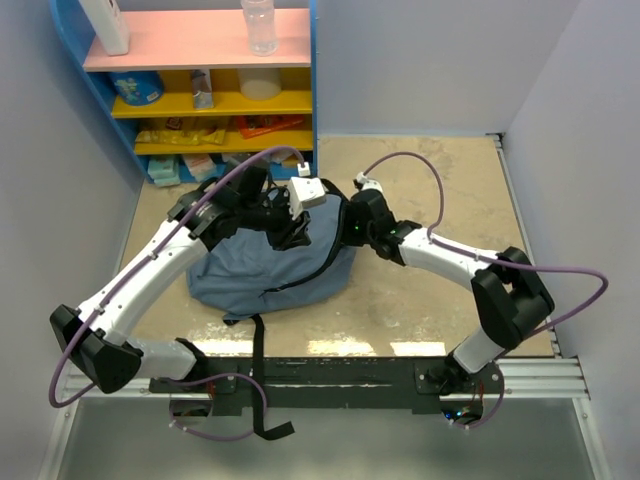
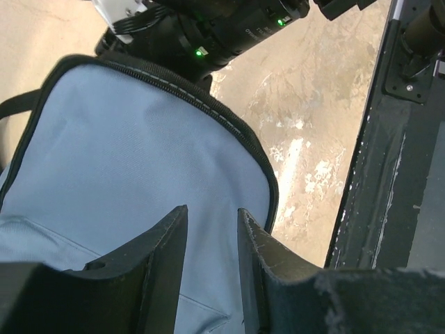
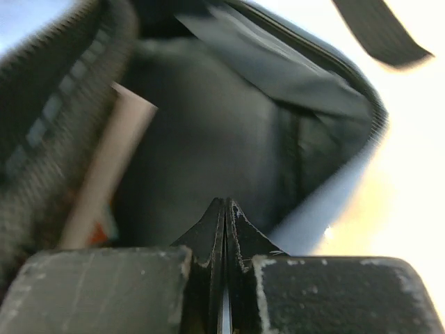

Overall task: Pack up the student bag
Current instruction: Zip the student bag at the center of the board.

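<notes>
The student bag (image 1: 262, 272), slate blue with a black zipper, lies in the middle of the table. My left gripper (image 1: 292, 232) is above its blue flap. In the left wrist view the jaws (image 2: 212, 216) stand a narrow gap apart with the blue flap (image 2: 125, 160) below them, holding nothing. My right gripper (image 1: 346, 228) is at the bag's mouth. In the right wrist view it (image 3: 224, 203) is shut and empty, pointing into the dark grey lining (image 3: 208, 139). A flat tan item (image 3: 104, 181) lies inside at the left.
A blue shelf unit (image 1: 205, 90) with pink and yellow boards holds a clear bottle (image 1: 258, 25), snack packs and boxes at the back left. A black bag strap (image 1: 258, 385) hangs over the table's front rail (image 1: 400, 372). Grey walls close both sides.
</notes>
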You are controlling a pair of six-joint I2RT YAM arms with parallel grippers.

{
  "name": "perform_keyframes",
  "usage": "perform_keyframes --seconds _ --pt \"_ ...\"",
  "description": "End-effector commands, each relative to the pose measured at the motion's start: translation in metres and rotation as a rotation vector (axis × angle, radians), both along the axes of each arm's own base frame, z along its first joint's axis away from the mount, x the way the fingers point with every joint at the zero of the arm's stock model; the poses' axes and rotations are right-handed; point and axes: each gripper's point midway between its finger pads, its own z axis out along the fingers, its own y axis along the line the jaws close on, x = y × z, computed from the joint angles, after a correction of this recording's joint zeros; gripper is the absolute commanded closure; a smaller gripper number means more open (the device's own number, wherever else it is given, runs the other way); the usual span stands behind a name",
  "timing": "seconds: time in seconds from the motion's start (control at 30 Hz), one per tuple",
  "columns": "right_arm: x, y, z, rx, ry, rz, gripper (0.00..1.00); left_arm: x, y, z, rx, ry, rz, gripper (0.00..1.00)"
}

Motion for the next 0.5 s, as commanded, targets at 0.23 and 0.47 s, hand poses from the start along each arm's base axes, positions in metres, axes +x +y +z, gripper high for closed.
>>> perform_keyframes --seconds 0.23,0.47 --pt "0.009 0.119 0.048 0.244 -0.096 0.138 1.00 0.010 0.015 -0.006 -0.017 0.022 0.047 0.61" --pt "0.005 0.057 0.038 0.115 -0.093 0.043 0.84 0.019 0.035 -0.026 0.002 0.051 0.072 0.59"
